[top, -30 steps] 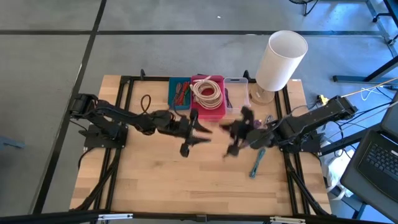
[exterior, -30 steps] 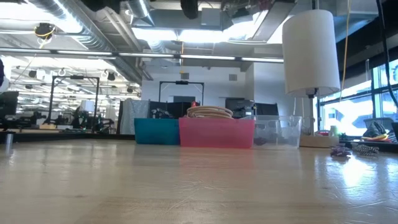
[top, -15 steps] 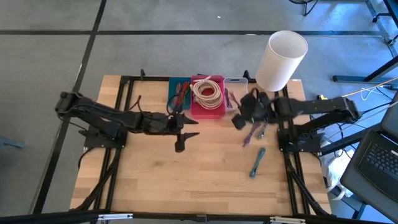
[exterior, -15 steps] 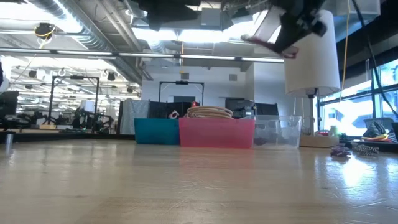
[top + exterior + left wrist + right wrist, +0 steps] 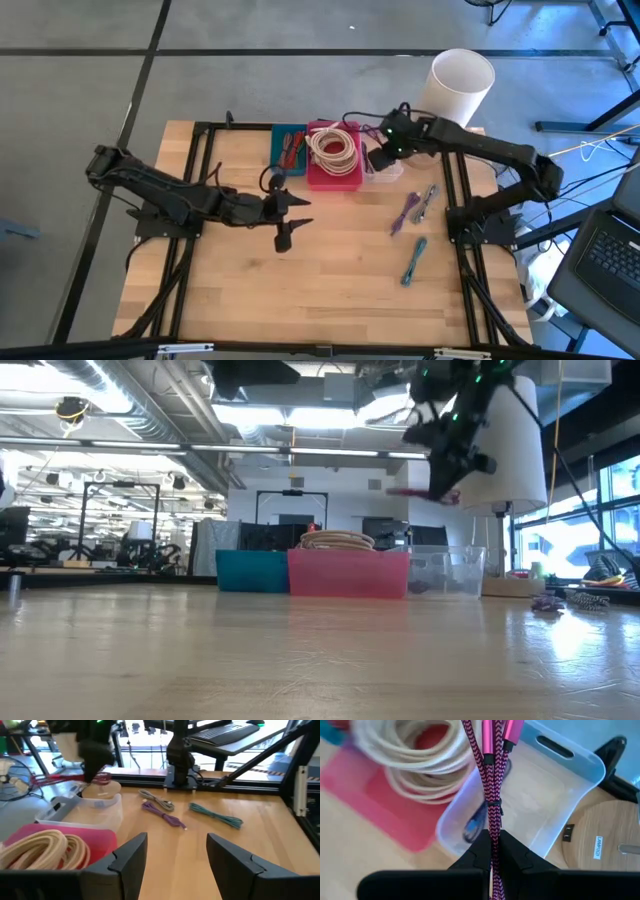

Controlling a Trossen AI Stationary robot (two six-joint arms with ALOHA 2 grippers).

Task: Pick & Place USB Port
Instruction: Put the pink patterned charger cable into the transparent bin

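A: High view: over the wooden bench (image 5: 330,290), the right gripper (image 5: 380,157) hangs above the clear bin (image 5: 383,165), its fingers clamped on a pink braided USB cable (image 5: 492,780). The left gripper (image 5: 286,222) waits mid-bench, fingers apart and empty.

B: The right wrist view agrees: the cable is folded double, pinched between the dark fingers (image 5: 512,855), its plugs dangling over the bin's open mouth.

A: To do this step well, I judge, the gripper should sit centred over the bin and go lower before letting go, so the springy bundle drops inside and does not catch on the rim or stray into the pink bin (image 5: 334,170) just beside it.

B: The count, largest first?

A: One white lamp (image 5: 455,90). Three bins in a row: teal (image 5: 288,150), pink, clear. One cream rope coil (image 5: 333,146) in the pink bin.

B: And on the bare bench, three loose cables: one purple (image 5: 414,207), one grey, one teal (image 5: 413,260).
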